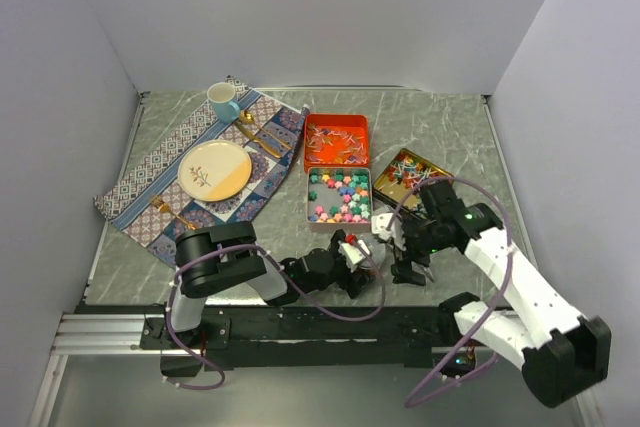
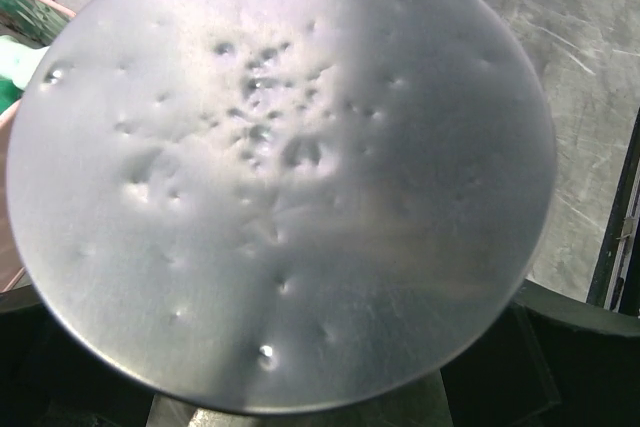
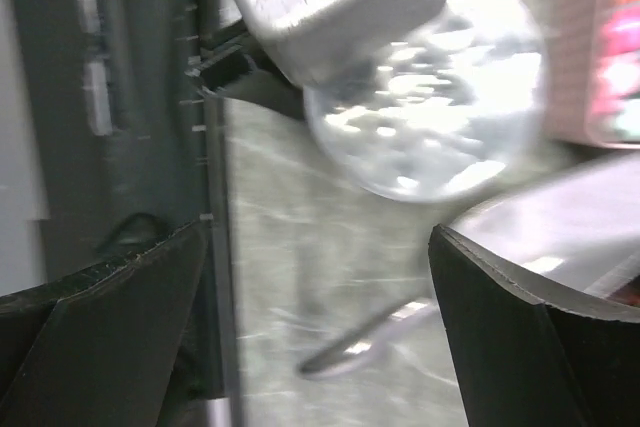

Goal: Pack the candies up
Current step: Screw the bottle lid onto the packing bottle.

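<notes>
Pastel candies (image 1: 340,197) lie in an open tin (image 1: 309,197) midway between the surface's side edges; I judge packing unfinished. My right fingers (image 3: 100,327) stand apart, empty. My left fingers (image 2: 585,367) flank the scoop (image 2: 280,177); I cannot tell whether they grip it.

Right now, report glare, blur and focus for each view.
Top external: sharp, evenly lit. Left wrist: a dented silver disc fills the frame, with a soft sheen. Right wrist: blurred throughout, with strong glare on a round shiny object.

Legible text, labels, brand names, numbers, signs: none can be read on any surface in the three views.
</notes>
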Controlling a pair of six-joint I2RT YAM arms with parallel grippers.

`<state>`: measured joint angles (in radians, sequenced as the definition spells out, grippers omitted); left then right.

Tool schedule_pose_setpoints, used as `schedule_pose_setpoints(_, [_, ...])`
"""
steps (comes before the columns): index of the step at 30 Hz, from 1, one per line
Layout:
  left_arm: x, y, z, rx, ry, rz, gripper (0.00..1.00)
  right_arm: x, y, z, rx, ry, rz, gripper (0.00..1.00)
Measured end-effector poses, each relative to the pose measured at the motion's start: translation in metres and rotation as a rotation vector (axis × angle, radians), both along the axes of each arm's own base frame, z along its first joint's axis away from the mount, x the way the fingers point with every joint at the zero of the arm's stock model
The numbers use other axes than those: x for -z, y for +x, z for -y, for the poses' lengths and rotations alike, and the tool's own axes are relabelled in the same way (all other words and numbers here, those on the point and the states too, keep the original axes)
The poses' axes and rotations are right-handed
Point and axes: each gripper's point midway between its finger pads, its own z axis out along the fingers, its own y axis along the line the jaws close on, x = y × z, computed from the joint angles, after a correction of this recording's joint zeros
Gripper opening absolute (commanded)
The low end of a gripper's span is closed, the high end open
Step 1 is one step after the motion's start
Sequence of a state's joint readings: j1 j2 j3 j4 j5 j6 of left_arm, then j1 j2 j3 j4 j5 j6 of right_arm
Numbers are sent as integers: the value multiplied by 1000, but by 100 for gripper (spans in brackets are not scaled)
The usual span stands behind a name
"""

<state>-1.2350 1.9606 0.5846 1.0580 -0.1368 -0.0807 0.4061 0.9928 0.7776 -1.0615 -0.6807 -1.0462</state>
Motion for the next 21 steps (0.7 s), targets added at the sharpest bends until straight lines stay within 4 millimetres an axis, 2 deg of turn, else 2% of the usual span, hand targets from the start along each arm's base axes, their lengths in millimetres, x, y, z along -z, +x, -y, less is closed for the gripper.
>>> schedule_pose_setpoints(3, [0,0,0,-2,0,1,97,-11,10,4,-26,47,122,100])
schedule_pose_setpoints(6, [0,0,0,-3,0,1,97,-10,16,3,-76,56,175,100])
schedule_pose_setpoints(9, [0,0,0,-7,1,1,96,-4,23,2,-139,44,141,100])
schedule_pose_setpoints(12, [0,0,0,-17,-1,3,96,-1,46,-3,-184,37,112,100])
schedule_pose_setpoints(16, [0,0,-1,-27,-1,4,96,0,66,-10,-245,44,96,100])
schedule_pose_setpoints(21, [0,-1,-1,-30,-1,5,97,-1,74,-16,-336,59,82,100])
